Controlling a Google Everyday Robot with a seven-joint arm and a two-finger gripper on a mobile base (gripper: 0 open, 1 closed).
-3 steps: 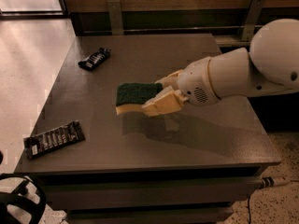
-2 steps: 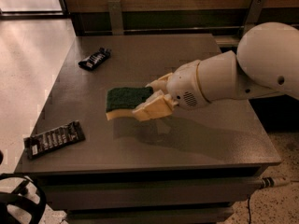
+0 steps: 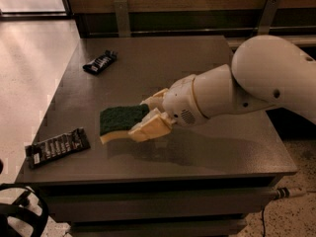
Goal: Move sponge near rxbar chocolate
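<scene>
rxbar chocolate (image 3: 57,147) comes first for you: it lies flat at the front left corner of the dark grey table (image 3: 207,58), with its long side angled slightly and its row of white lettering facing up. nothing touches it.

just beyond it and to its right you will find the sponge (image 3: 118,120), dark green scrub side up and yellow foam showing along its lower edge. it sits near the bar but apart from it, with a strip of bare tabletop between the two. the sponge is tilted, its left end lower, and a shadow falls on the table beneath it. you cannot tell whether that low corner touches the surface.

your gripper (image 3: 148,113) is clamped on the sponge's right end, one cream finger (image 3: 148,128) on the near side and the other on the far side, with the foam pinched between them. the white arm (image 3: 232,90) reaches in from the right across the middle of the table, low over the surface.

farther back, near the far left edge, a shorter crumpled black snack wrapper (image 3: 100,62) lies well apart from the sponge and the bar. behind the table, two grey upright brackets (image 3: 122,18) stand against a dark wall, and pale floor (image 3: 29,58) shows at the left.
</scene>
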